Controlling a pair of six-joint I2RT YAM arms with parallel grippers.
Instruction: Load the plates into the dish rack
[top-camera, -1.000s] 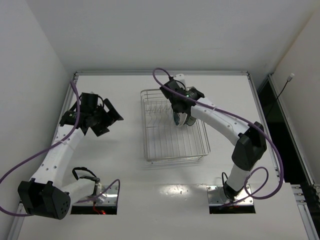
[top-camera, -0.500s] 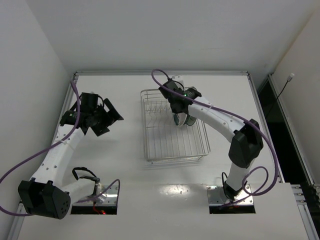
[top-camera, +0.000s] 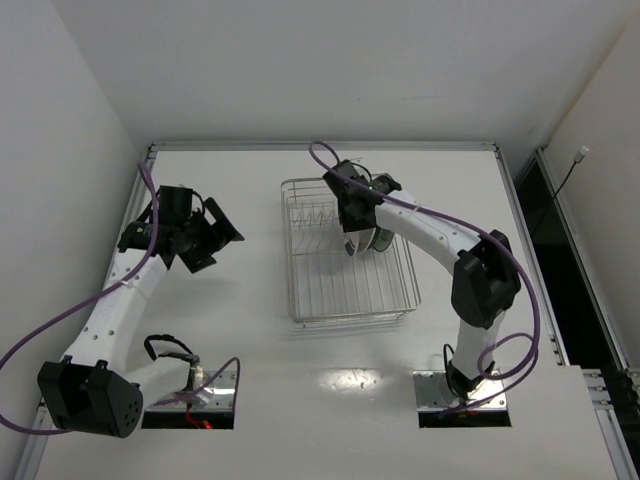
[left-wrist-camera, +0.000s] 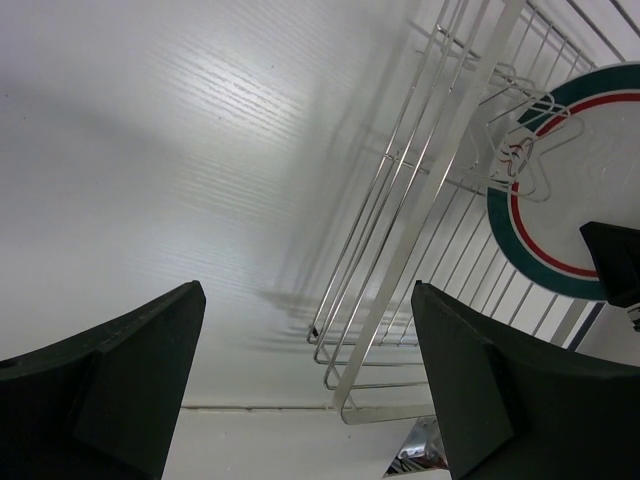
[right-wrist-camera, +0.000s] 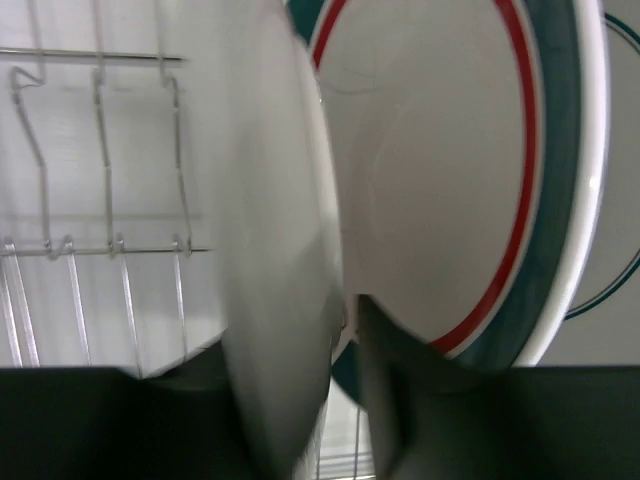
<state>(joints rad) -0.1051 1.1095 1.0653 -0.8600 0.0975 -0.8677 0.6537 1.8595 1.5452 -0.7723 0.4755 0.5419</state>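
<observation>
1. The right gripper (top-camera: 357, 238) is down inside the dish rack (top-camera: 340, 285), toward its far right side. Its jaws stand either side of a pale plate (right-wrist-camera: 270, 250). That plate is a blur in the wrist view, but the jaws are letting go of it.
2. The pale plate stands on edge among the prongs (right-wrist-camera: 100, 150), just beside a green-rimmed plate (right-wrist-camera: 450, 170) with a red line, which is upright in the rack. I can't tell whether the two touch.
3. First risk: if the pale plate's edge isn't seated between prongs when the jaws part, I'd expect it to tip. It would knock its neighbour or drop flat onto the rack floor.
4. Second risk: a finger catching the rim on the way out could drag the plate along or rock the green-rimmed one. A straight lift looks safest.
5. Third risk: the rack looks like light wire, so a sideways shove could slide it across the table (top-camera: 250, 350).
6. The left gripper (left-wrist-camera: 305, 290) is wide open and empty, well off the rack's left side, and out of the way.
7. A purple cable (top-camera: 325, 155) loops over the rack's far edge, clear of the plates. A third, green-edged plate stands to the right of these two.
</observation>
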